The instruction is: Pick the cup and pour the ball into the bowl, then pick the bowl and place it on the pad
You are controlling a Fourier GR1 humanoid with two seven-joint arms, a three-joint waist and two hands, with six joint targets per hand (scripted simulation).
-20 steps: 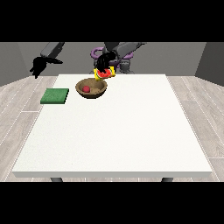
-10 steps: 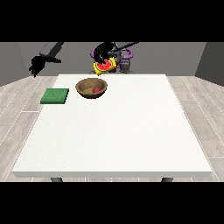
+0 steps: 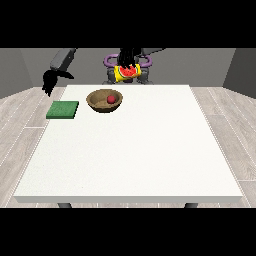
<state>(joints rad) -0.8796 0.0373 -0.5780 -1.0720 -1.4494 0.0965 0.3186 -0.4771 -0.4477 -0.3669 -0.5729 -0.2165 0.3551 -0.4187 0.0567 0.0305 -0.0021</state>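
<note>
Two robot hands appear above the far edge of the tabletop [image 3: 130, 150]. The robot hand at the view's right [image 3: 127, 59] is raised over the middle of that far edge, its fingers curled round the cup [image 3: 126, 73], a yellow vessel with a red patch that is tilted toward the camera; how each finger lies on it cannot be made out. The robot hand at the view's left [image 3: 49, 81] hangs beyond the far-left corner, fingers pointing down; whether they are spread or closed cannot be told, and nothing is seen in it. Below the cup, near the far edge and left of centre, stands the brown bowl [image 3: 104, 102], upright, with the red ball [image 3: 111, 99] lying inside it. Just beside the bowl, toward the left edge, the green pad [image 3: 63, 110] lies flat, apart from the bowl.
</note>
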